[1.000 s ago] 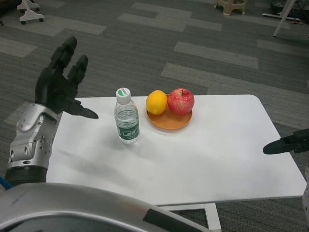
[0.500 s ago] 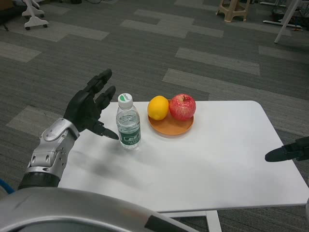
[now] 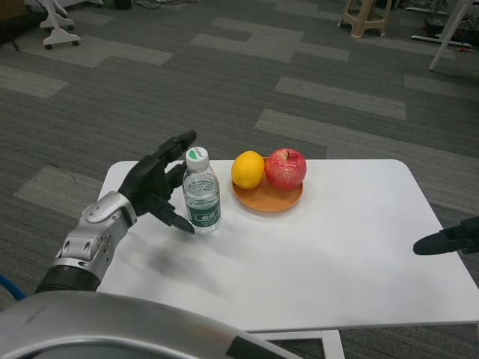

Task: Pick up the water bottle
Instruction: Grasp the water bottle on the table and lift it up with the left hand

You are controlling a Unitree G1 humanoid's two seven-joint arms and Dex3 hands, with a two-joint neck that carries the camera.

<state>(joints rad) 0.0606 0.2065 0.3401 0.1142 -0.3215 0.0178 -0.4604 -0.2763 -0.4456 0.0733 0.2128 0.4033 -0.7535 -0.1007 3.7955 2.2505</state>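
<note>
Your left hand (image 3: 156, 185) has come in from well out on the left, where it hung a second ago, and now sits just beside the water bottle (image 3: 200, 192). Some of that shift is the camera dipping, since the whole counter (image 3: 337, 247) has slid in the picture too, but the gap between hand and bottle has plainly closed. The fingers (image 3: 178, 142) are spread and released, holding nothing. The upper ones reach past the far side of the bottle's white cap, and the lowest one points at its base, close to the green label; you cannot tell from here whether any of them touches the plastic yet. The bottle stands upright on the counter, immediately to the right of those fingers, cap on and clear water inside.

That puts you at the end of the approach: judging by this, what remains is to bring the palm against the bottle, close around its body and lift.

Beyond the bottle, further from your fingers, an orange plate (image 3: 268, 196) holds a yellow orange (image 3: 248, 170) and a red apple (image 3: 286, 167), side by side and touching. It stands near the bottle, so a wide sweep could knock it.

Your right hand (image 3: 447, 240) waits at the right edge, mostly out of view; you cannot tell its state
</note>
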